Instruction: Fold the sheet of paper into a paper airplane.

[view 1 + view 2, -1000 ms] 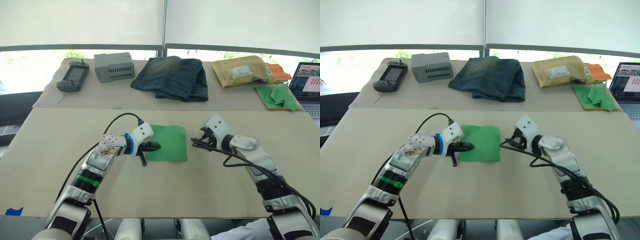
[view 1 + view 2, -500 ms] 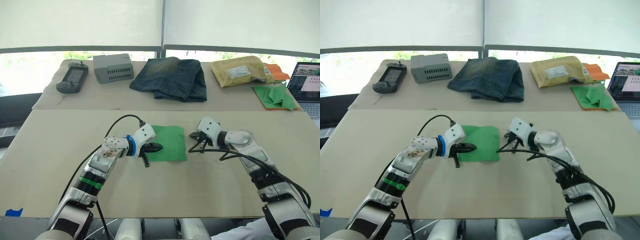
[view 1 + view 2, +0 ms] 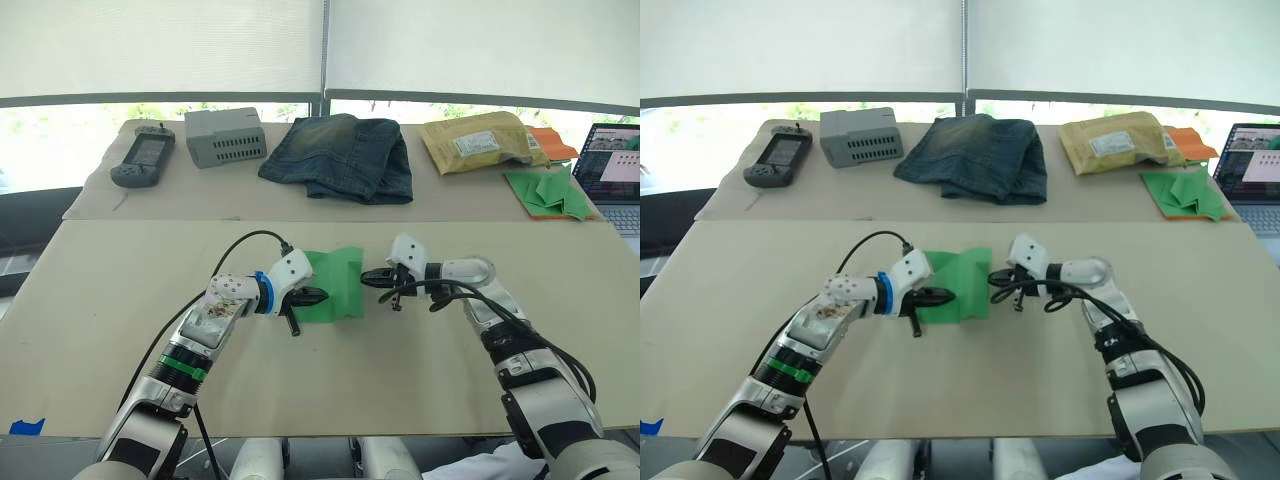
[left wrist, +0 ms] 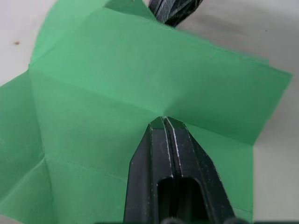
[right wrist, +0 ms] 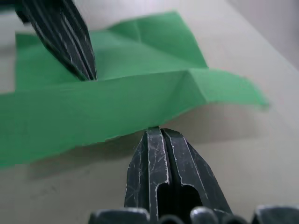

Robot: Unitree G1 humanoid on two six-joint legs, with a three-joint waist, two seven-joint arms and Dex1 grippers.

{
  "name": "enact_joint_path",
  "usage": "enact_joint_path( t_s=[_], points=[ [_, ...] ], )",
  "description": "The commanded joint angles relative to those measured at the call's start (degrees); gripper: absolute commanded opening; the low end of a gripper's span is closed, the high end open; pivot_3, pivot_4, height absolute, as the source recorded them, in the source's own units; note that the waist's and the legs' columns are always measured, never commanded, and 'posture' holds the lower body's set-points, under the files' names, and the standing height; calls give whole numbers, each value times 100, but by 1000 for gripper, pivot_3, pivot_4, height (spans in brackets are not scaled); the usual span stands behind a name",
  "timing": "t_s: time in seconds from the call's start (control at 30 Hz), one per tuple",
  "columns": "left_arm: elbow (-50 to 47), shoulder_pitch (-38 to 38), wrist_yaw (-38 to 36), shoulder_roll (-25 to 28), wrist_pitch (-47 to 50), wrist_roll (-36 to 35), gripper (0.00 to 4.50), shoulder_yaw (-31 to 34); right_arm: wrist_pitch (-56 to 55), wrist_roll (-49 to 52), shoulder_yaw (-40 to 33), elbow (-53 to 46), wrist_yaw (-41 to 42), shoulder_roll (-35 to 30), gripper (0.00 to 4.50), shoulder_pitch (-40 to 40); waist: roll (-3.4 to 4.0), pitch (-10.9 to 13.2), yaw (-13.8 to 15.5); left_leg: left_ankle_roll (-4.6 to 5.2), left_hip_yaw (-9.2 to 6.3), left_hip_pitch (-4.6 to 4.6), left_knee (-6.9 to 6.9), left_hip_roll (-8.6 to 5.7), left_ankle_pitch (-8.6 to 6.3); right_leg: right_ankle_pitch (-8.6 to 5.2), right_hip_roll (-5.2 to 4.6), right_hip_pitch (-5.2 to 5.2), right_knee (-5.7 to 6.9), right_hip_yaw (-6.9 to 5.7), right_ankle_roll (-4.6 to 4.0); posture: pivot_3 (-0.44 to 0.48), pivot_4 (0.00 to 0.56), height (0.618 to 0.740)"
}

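left gripper, fingers pressed together, tip pressing down on the left part of the sheet of paper, which lies mid-table. right gripper, fingers closed with nothing between them, tip at the sheet's right edge, which is lifted off the table and curling toward the left gripper.

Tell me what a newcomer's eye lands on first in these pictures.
The bright green sheet of paper in the middle of the near table, its right edge lifted off the surface. The left gripper presses shut fingers on its left part, and the right gripper meets the raised edge with shut fingers. Behind, folded jeans lie on the far table.
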Motion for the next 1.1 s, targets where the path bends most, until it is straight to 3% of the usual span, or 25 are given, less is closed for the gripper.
enact_joint_path(
  t_s=[0.03, 0.43, 0.83, 1.1],
  points=[
    [214, 181, 28, 19, 226, 200, 0, -223, 261, 435, -314, -311, 271, 15, 45, -102, 0, 0, -1, 0, 0, 0, 0, 0, 0, 0, 0, 0, 0, 0, 0, 0, 150, 728],
    [389, 118, 274, 63, 214, 196, 0, 46, 1243, 1037, -556, -925, 101, 708, 45, -125, 3, -2, -12, 0, -3, 2, 0, 3, 0, 0, 2, -3, 7, -2, -1, 0, 150, 728],
    [-449, 544, 292, 610, 976, -476, 0, 1031, 937, 689, -310, -339, -155, 1269, 45, -147, 5, -2, -179, -1, -9, 1, -15, 10, 0, 2, 13, -23, 17, -4, -6, 0, 150, 728],
    [-524, 664, 400, 665, 989, -461, 0, 1007, 865, 574, -219, -158, -121, 1581, 45, -140, 6, -1, -180, -2, -20, -4, -14, 8, 0, 3, -1, -23, 13, -3, -7, 0, 150, 728]
  ],
)
